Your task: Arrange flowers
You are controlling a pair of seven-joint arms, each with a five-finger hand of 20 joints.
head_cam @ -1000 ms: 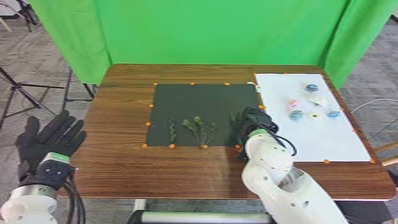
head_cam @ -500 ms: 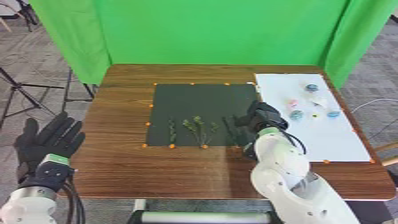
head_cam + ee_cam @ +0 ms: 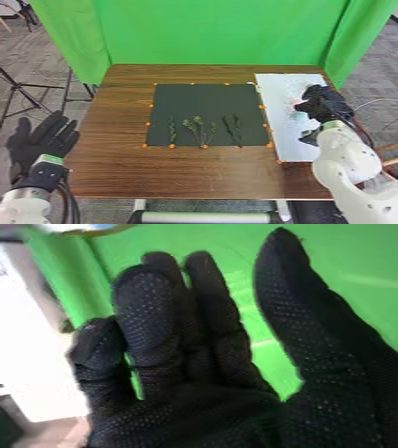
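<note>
Over the right part of the white sheet is my right hand, covering most of the flower heads; a bit of a pink flower shows beside it. In the right wrist view the right hand has its fingers and thumb apart, with nothing between them. Green stems lie on the dark mat: a leafy one at left, a branching sprig in the middle and a dark long-leaved one at right. Flat and spread, my left hand hangs off the table's left side.
The brown wooden table has small orange markers around the mat and sheet. A green curtain stands behind its far edge. A tripod is on the floor at the left.
My right hand has moved right, from the mat's right edge to over the flowers on the white sheet. The dark stem at the mat's right is now uncovered. The left hand shifted slightly.
</note>
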